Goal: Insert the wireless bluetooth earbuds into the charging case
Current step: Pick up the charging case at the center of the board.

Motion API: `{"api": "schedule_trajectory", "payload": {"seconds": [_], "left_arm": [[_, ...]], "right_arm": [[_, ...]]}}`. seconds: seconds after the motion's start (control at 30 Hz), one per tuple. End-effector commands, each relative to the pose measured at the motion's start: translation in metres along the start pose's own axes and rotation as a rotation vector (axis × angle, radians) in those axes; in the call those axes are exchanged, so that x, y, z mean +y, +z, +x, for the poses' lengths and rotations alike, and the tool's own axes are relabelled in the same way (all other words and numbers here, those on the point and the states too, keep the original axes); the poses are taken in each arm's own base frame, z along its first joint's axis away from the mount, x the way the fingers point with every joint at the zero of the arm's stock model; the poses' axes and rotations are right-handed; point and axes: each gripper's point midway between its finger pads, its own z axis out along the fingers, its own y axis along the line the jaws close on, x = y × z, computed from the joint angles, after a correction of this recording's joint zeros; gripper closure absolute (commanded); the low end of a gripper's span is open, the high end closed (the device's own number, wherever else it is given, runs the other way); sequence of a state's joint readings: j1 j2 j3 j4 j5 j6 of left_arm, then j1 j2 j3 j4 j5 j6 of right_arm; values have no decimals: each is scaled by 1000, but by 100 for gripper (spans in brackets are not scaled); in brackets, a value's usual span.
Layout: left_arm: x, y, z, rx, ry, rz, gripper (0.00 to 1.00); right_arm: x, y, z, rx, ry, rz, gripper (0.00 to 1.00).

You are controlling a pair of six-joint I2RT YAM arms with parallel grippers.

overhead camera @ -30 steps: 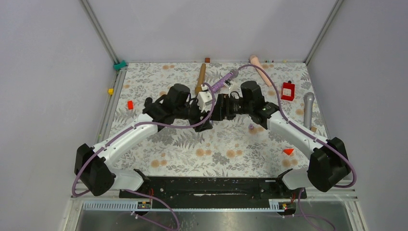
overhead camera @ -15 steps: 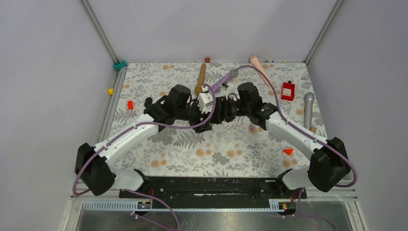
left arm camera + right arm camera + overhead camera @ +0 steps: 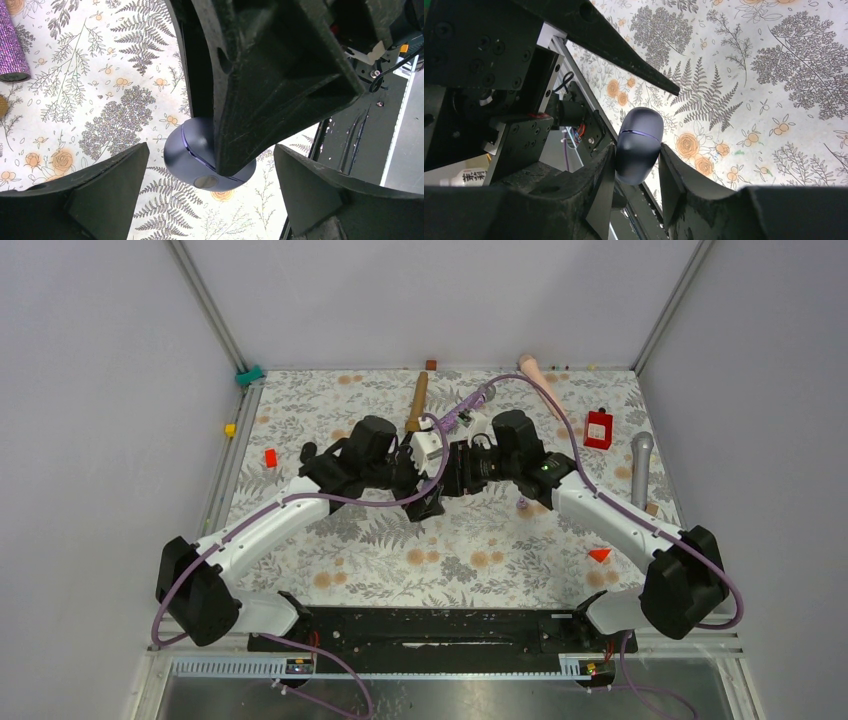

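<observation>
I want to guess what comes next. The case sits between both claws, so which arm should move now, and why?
Probably the left arm should back away a little. The left gripper stands open, its fingers clear of the charging case, while the right gripper pinches the case on both sides, so the right one seems to carry it alone.

The charging case sits within the right tool.

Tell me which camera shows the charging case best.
Right wrist: the charging case sits in full view, pinched in the right gripper. Left wrist shows it half hidden behind that gripper. In the top external view it can't be made out.
</observation>
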State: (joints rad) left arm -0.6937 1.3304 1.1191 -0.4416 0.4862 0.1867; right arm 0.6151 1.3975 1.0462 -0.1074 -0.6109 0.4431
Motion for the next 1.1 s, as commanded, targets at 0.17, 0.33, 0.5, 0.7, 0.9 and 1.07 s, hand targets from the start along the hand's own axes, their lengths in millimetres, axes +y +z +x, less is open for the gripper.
{"api": "schedule_trajectory", "payload": {"seconds": [0.17, 0.33, 0.5, 0.7, 0.9, 1.07], "left_arm": [[-10, -39, -36, -152, 120, -27, 1], [-15, -85, -56, -243, 179, -19, 1], [-41, -106, -54, -194, 343, 98, 1], [-71, -105, -64, -197, 431, 329, 1], [-92, -72, -50, -108, 350, 510, 1], [-100, -40, -20, 34, 267, 600, 1]], "right_arm": [[33, -34, -29, -88, -207, -23, 70], [57, -64, -37, -113, -361, -49, 70], [89, -92, -33, -74, -526, -135, 69], [102, -110, -12, -5, -644, -219, 69], [86, -108, 15, 46, -694, -228, 68], [72, -104, 27, 81, -716, -212, 67]]}}
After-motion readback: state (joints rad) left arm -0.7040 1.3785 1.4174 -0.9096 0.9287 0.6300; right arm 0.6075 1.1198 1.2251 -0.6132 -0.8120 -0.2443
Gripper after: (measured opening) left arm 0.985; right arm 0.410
